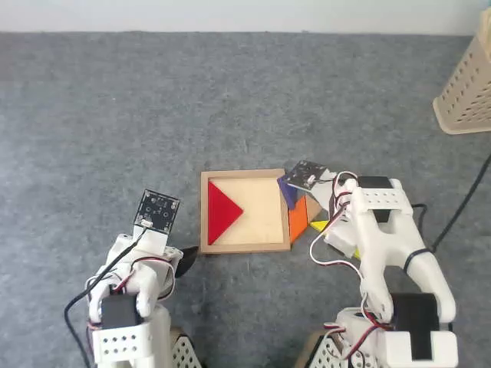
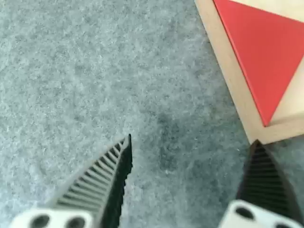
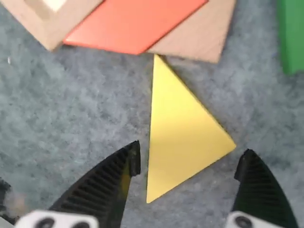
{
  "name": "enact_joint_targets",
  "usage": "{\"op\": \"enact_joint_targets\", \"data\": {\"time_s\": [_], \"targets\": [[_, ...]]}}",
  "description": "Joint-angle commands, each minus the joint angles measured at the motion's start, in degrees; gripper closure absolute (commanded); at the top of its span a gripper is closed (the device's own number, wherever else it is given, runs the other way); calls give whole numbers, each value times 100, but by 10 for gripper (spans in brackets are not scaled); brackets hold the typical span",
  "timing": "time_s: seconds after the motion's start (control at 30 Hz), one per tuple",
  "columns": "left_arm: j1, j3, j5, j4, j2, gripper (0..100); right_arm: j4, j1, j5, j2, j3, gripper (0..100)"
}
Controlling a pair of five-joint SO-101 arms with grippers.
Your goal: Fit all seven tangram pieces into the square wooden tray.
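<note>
The square wooden tray point(image 1: 244, 247) lies mid-table with a red triangle point(image 1: 222, 210) in its left half. Just right of it are an orange piece point(image 1: 298, 218), a dark blue piece point(image 1: 288, 192) and a yellow triangle point(image 1: 318, 225), partly hidden by the right arm. In the right wrist view my right gripper point(image 3: 190, 166) stands open straddling the yellow triangle point(image 3: 178, 133), with the orange piece point(image 3: 135, 23), a plain wooden piece point(image 3: 199, 38) and a green piece point(image 3: 290, 33) beyond. My left gripper point(image 2: 190, 161) is open over bare carpet beside the tray's corner point(image 2: 237, 99) and red triangle point(image 2: 261, 52).
Grey carpet covers the table. A beige perforated basket point(image 1: 468, 84) stands at the far right edge. The left gripper's dark finger point(image 1: 186, 261) lies close to the tray's lower left corner. Open carpet stretches behind and to the left of the tray.
</note>
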Motion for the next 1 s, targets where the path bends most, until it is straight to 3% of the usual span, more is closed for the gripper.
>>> {"op": "enact_joint_targets", "data": {"time_s": [0.0,0.3,0.57,0.87,0.97], "targets": [[26,-31,-26,0,-79,647,-84,4,132,-286,-281,676],[26,-31,-26,0,-79,647,-84,13,123,-277,-26,676],[26,-31,-26,0,-79,647,-1121,31,97,-295,914,677],[26,-31,-26,0,-79,647,-1182,13,-580,-347,879,682],[26,-31,-26,0,-79,647,-1209,48,-1002,-347,703,741]]}}
